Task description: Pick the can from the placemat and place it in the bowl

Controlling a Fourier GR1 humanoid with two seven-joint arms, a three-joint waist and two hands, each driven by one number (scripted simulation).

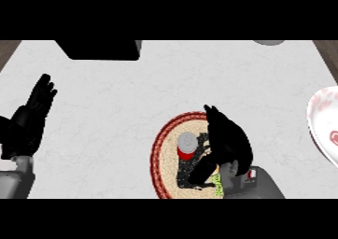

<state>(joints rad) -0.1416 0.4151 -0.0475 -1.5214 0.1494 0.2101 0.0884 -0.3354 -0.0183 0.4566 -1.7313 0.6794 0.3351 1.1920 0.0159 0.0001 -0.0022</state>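
Two hands are in my head view, both coming in from the near edge of the counter (130, 93). My right hand (230, 140) is over the round placemat (165, 144), which lies at the near edge of the counter, slightly right of centre. Its fingers are straight and held together, pointing toward the far edge; they are not wrapped around anything. The can (187, 144) stands upright on the placemat, just beside the right hand on its left side. It shows a grey top and a red body. I cannot tell whether the hand touches the can; the thumb area is dark against the placemat's dark pattern.

My left hand (30, 119) is at the left edge of the counter, open, fingers straight and pointing up toward the far edge. It holds nothing and rests well apart from the placemat.

The bowl (330, 126) sits at the right edge of the counter, partly cut off by the view. It is white with red markings inside. It is well apart from the can, with bare counter between it and the placemat.

At the far edge I see a black block (102, 49) left of centre and part of a grey round object (268, 42) toward the right.
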